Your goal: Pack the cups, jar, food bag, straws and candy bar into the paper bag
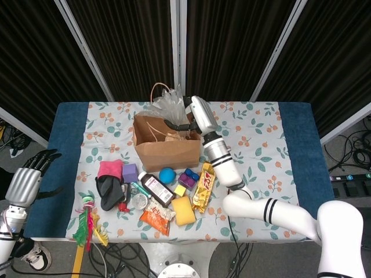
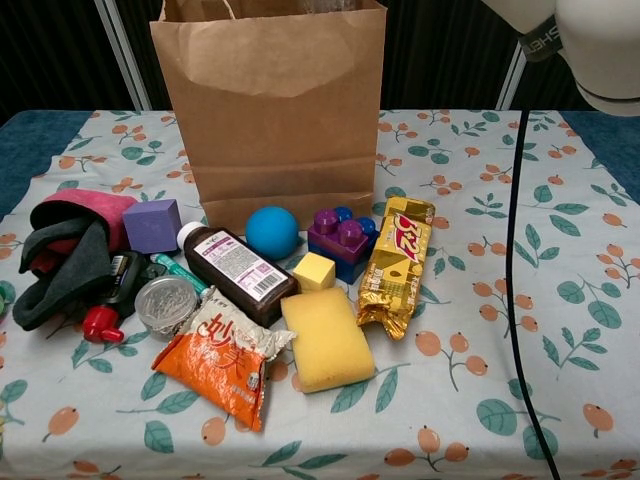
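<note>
One stack of clear cups [image 1: 168,103] held in your right hand [image 1: 184,121] above the open paper bag [image 1: 166,145], at its rear rim. Candy bar [image 1: 204,179], food bag [image 1: 156,215], jar [image 1: 139,201] lie in front. Left hand [image 1: 35,168]: empty, fingers spread.

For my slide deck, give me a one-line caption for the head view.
Right hand lowers clear plastic cups into the paper bag.
</note>
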Robot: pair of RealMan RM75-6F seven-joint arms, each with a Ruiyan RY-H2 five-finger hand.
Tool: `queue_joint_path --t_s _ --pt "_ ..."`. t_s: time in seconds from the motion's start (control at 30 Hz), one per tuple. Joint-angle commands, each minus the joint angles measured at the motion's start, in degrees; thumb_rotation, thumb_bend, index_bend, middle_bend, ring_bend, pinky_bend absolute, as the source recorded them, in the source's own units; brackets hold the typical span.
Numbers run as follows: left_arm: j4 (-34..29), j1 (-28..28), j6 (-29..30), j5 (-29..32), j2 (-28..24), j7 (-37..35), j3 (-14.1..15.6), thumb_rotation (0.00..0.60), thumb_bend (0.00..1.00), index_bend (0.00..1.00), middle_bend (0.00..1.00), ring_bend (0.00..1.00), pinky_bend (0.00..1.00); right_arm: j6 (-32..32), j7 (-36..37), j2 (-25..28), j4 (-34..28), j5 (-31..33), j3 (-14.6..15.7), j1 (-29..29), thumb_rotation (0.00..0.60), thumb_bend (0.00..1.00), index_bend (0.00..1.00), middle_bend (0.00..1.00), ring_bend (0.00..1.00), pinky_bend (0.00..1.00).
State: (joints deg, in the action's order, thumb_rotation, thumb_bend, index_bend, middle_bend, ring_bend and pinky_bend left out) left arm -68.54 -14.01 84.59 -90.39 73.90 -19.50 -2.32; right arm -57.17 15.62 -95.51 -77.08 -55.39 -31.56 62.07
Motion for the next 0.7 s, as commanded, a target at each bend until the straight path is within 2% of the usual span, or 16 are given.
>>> queue_joint_path --t_s 0.03,0.07,0.13,0.2,0.5,0.63,0.7 --pt "-0.1 0.1 0.0 0.1 -0.1 0.0 0.1 0.6 0.13 0.23 0.24 0.16 0.25 3.6 3.0 1.2 -0.5 -2.1 1.3 -0.6 0.6 0.03 0.42 0.43 0.24 0.25" --pt "-0.1 0.1 0.1 0.1 -0.1 0.0 0.1 0.6 0.13 0.23 0.24 0.15 0.25 4.8 4.1 1.9 -0.8 -2.9 1.5 -0.8 0.6 0.01 0.33 0.39 0.19 0.2" --pt "-0.2 0.2 0.1 0.1 -0.3 0.0 0.0 0.6 0.13 0.23 0.24 0.15 0.25 6.2 6.1 2.9 -1.1 -4.4 1.8 -1.1 0.6 0.0 0.1 0.24 0.04 0.06" --pt "-0.4 0.1 0.1 0.0 -0.3 0.0 0.0 0.6 0.13 0.23 0.24 0.15 0.25 6.3 7.5 3.5 -1.3 -5.5 1.6 -1.5 0.6 0.0 0.02 0.17 0.0 0.03" --pt "-1.2 0.1 0.3 -0.5 -0.4 0.7 0.3 0.6 0.13 0.23 0.24 0.16 0.25 3.5 7.6 6.7 -4.3 -6.3 0.3 -3.9 0.6 0.0 0.0 0.15 0.0 0.02" --pt "-1.9 0.1 0.6 -0.7 -0.4 1.0 0.3 0.6 0.13 0.23 0.24 0.16 0.25 1.7 6.7 10.6 -9.1 -8.1 0.7 -6.4 0.6 0.0 0.0 0.16 0.0 0.02" --pt "-2.2 0.1 0.6 -0.8 -0.5 1.2 0.3 0.6 0.13 0.23 0.24 0.16 0.25 0.1 5.6 13.7 -13.1 -10.6 2.1 -8.8 0.6 0.0 0.0 0.16 0.0 0.02"
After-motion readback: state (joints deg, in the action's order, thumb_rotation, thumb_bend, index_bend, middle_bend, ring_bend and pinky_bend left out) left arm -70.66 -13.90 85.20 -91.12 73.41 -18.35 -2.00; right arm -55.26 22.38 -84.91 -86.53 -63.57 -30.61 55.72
